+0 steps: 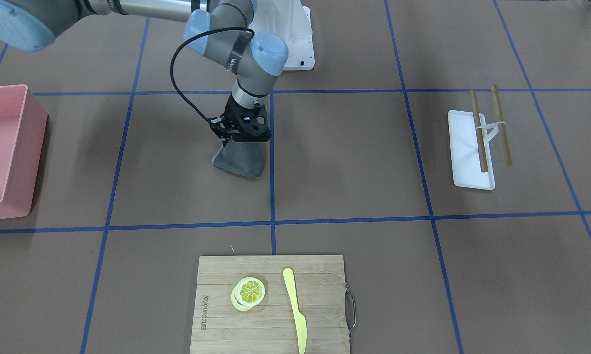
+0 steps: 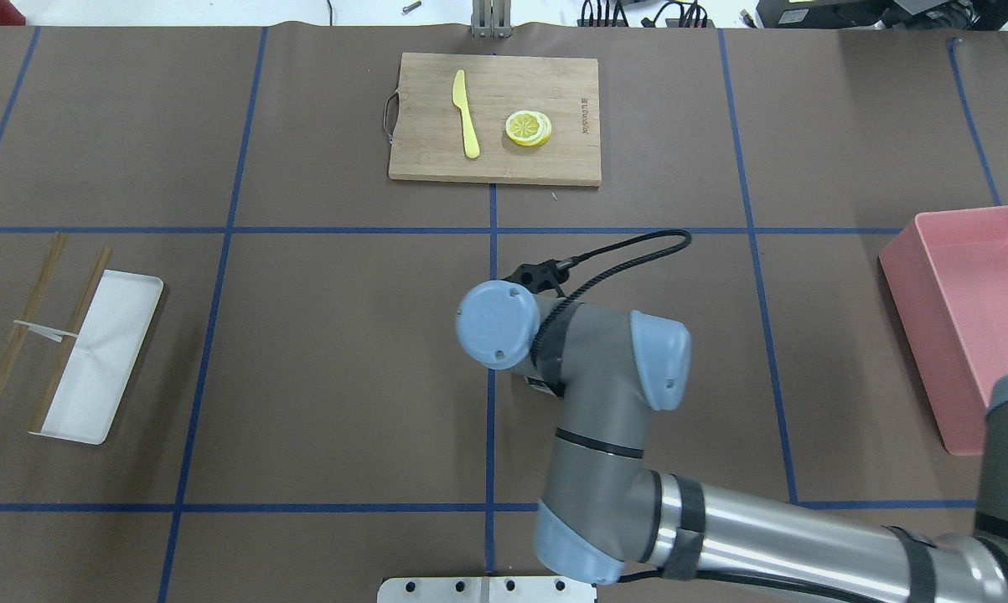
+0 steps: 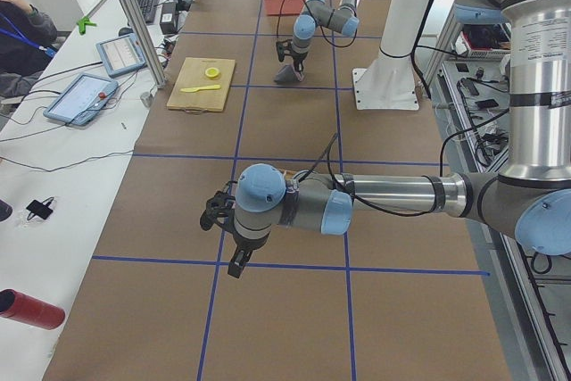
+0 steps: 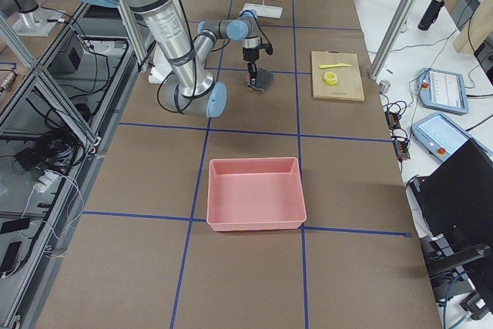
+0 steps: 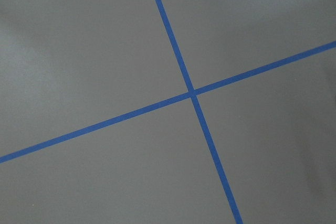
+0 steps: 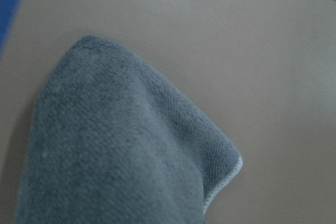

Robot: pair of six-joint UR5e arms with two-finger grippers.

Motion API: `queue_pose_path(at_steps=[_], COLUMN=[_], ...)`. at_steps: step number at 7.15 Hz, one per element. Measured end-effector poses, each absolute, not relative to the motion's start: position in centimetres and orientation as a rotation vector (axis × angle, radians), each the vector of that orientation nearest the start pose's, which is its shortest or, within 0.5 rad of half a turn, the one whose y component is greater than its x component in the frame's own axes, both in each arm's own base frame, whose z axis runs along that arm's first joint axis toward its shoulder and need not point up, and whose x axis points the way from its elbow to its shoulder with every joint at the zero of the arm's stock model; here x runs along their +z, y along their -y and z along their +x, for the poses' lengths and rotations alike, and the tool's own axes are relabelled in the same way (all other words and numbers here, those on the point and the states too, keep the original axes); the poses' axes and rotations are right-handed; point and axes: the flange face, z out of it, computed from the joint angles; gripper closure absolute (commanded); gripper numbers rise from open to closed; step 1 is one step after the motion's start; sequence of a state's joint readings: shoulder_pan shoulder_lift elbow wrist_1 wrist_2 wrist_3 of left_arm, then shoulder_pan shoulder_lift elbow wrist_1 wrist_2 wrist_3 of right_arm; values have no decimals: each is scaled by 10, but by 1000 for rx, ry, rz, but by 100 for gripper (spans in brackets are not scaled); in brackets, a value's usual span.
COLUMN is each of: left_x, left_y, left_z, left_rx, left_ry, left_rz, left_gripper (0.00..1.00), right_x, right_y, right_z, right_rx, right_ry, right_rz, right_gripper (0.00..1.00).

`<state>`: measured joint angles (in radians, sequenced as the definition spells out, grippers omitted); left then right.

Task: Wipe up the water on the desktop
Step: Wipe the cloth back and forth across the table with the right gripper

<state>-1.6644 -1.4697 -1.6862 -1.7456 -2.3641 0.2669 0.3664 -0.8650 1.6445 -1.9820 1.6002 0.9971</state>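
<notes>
The grey cloth (image 1: 240, 161) hangs nearly upright. Its long axis runs from a pinched top down to a wide hem resting on the desktop (image 1: 349, 162), just to the robot's right of the centre tape line (image 1: 272, 196). The right gripper (image 1: 241, 133) is closed on the cloth's top. The left gripper (image 3: 237, 260) hangs over bare desktop, and how far open it is cannot be told.

Even bright light, soft shadows
</notes>
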Motion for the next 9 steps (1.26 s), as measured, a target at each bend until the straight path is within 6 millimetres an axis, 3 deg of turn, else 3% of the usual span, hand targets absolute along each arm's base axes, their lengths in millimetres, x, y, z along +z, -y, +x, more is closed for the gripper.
queue_pose_path(at_steps=[1, 3, 5, 6, 7, 8, 9], left_x=[629, 629, 629, 628, 628, 628, 628], left_y=[452, 453, 453, 454, 455, 455, 455], left_z=[-105, -105, -105, -105, -105, -105, -105], left_rx=[239, 239, 240, 240, 240, 240, 240], left_ry=[-748, -749, -749, -748, -748, -748, -748], left_rz=[319, 319, 321, 321, 322, 323, 323], left_gripper=[2, 2, 2, 2, 2, 2, 2], right_x=[292, 305, 352, 376, 388, 380, 354], right_y=[358, 367, 362, 350, 338, 332, 334], right_z=[-548, -470, -435, -437, -451, -472, -499], right_rx=[-255, -332, -381, -407, -424, -419, -401], right_ry=[302, 214, 116, 66, 37, 41, 71], right_rz=[135, 117, 89, 75, 68, 73, 87], right_gripper=[100, 100, 100, 100, 100, 100, 100])
